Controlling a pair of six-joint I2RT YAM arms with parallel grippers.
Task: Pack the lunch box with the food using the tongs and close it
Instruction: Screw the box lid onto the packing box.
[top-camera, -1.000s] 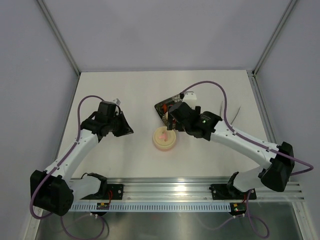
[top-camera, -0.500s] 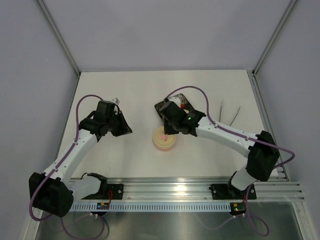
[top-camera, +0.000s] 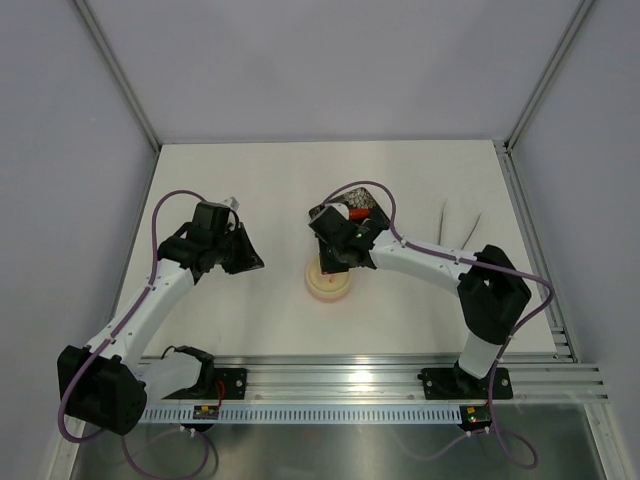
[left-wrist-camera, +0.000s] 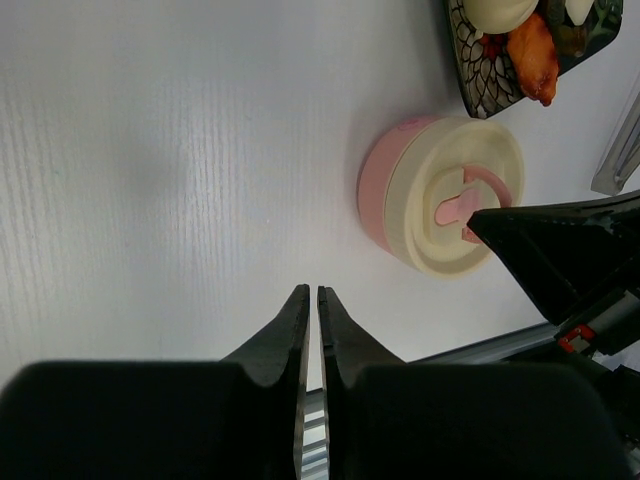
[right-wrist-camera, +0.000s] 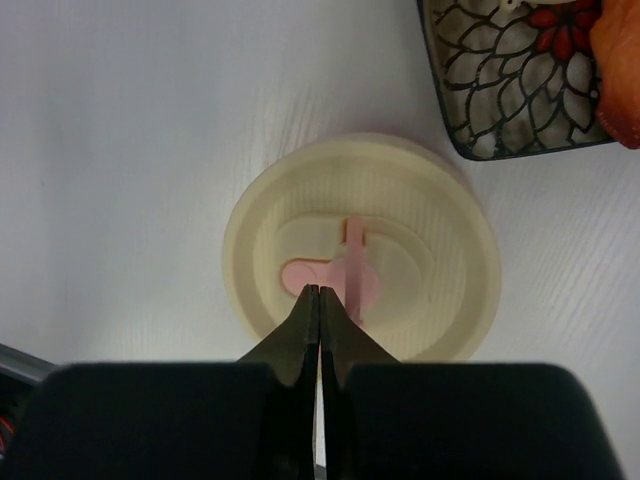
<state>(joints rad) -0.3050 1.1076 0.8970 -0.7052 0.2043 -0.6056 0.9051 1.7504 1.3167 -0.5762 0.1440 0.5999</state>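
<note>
Pressing the lid (right-wrist-camera: 440, 290) with shut right fingers (right-wrist-camera: 300, 340) may skid the lunch box (left-wrist-camera: 375, 190); left fingers (left-wrist-camera: 285, 335) shut, empty.

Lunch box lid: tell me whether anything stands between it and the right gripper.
Nothing visible does. The right gripper, shut, has its tips at the middle of the lid, with no object between them.

You have the lunch box (top-camera: 328, 285) standing closed on the counter (top-camera: 250, 180). Its round cream lid (right-wrist-camera: 440, 250) sits flat, with a pink tab at the centre, over a pink base (left-wrist-camera: 375, 190). Just beyond it, an orange piece (left-wrist-camera: 532, 60) and a pale round ball (left-wrist-camera: 495, 12) of food lie in the black patterned tray (right-wrist-camera: 500, 90). The thin silvery tongs (top-camera: 472, 226) lie flat, well off to the right.
</note>
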